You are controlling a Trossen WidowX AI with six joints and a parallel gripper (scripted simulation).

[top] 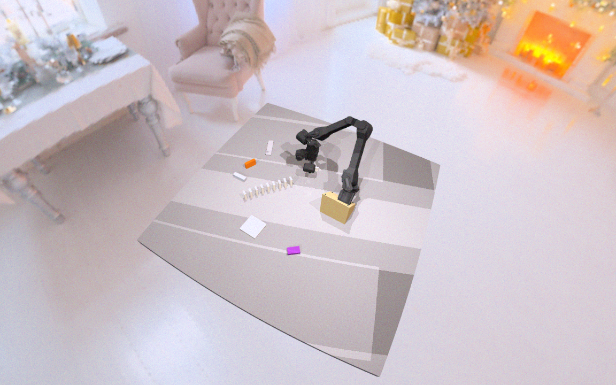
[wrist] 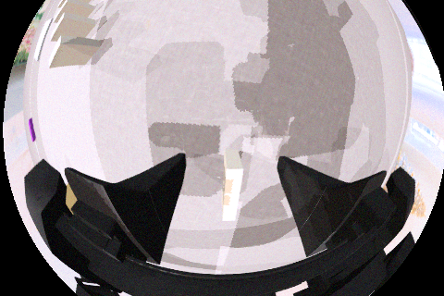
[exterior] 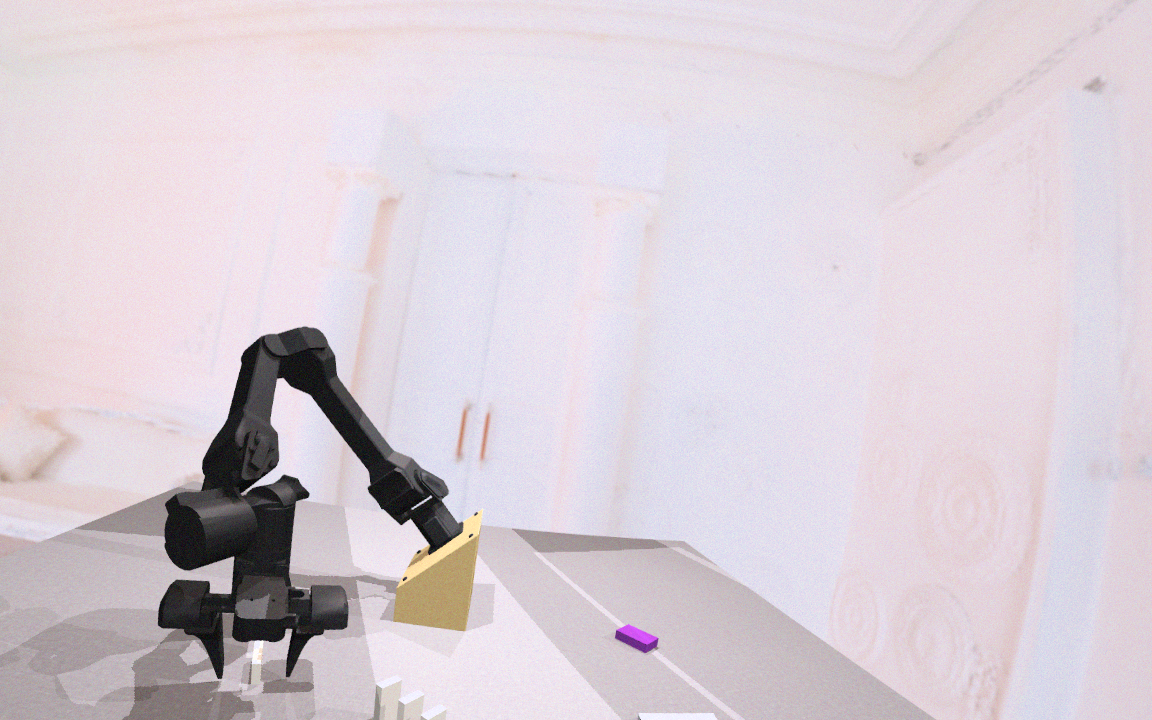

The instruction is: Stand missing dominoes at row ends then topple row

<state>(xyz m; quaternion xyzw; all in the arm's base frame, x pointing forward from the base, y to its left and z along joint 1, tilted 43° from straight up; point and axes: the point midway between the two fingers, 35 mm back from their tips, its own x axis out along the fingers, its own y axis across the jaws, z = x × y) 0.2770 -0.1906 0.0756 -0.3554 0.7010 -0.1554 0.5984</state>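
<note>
While the end effector (top: 308, 164) (exterior: 254, 676) (wrist: 233, 162) stands wide and holds nothing, the loose domino (top: 317, 168) (exterior: 255, 664) (wrist: 232, 190) lies between its fingers; center, then close evenly, lifting clear of the row (top: 267, 187) (exterior: 388, 698) (wrist: 76, 53) at ten o'clock, wrist view.

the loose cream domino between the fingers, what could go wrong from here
The black end effector isn't touching the slim cream domino yet; closing off-centre might shove or twist it. Later, carrying it to the nearby row of upright cream dominoes, a wide finger could clip the end one and topple them early.
</note>
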